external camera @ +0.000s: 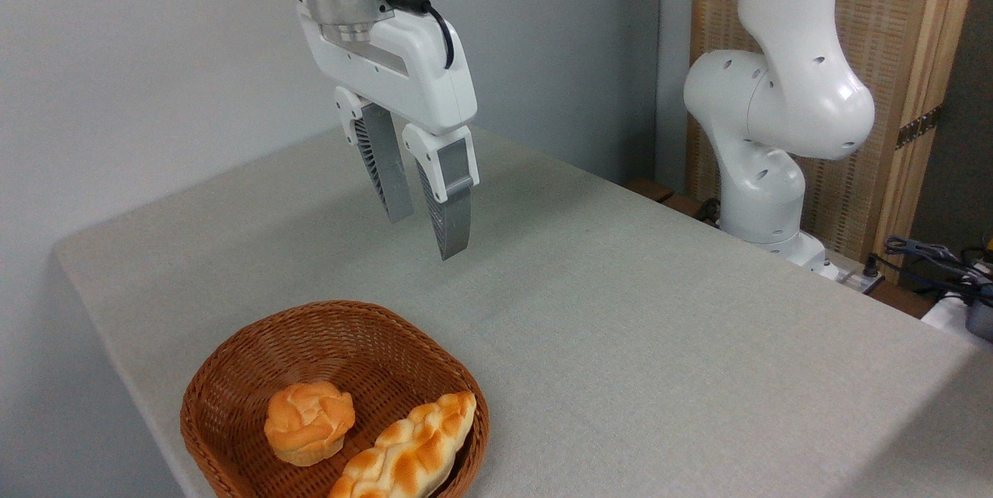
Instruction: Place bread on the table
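Jaws apart, empty; my gripper hangs above the table. Braided loaf is cut off below. Bread sits in the wicker basket at the table's near-left edge, well below the jaws.

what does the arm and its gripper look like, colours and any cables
The arm is glossy white with rounded joints dotted with small dark holes. Its wrist ends in a silver metal ring, where a black cable plugs in and curls down the side. The gripper has a white boxy body and two long grey fingers with ribbed sides.
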{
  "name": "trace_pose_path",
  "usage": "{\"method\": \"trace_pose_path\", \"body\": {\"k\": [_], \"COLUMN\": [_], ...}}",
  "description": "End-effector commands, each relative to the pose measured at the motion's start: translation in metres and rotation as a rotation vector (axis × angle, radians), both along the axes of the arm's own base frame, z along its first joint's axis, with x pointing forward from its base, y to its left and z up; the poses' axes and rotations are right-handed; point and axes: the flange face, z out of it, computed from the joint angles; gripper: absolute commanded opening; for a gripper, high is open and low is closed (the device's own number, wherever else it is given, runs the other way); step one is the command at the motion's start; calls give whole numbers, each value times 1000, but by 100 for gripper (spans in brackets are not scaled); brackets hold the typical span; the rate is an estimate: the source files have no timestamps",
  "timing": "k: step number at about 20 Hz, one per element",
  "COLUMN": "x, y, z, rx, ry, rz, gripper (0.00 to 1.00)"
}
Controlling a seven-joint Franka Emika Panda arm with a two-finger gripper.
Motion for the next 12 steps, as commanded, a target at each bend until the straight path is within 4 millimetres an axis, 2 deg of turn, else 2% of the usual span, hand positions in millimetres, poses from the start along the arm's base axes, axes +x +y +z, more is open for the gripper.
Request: {"method": "trace_pose_path", "body": {"k": [1,12], "x": [0,1], "y": [2,1], "z": [3,2], "rx": [-10,-45], "ry": [-4,-2], "rz": [-3,12], "gripper": [100,100]}}
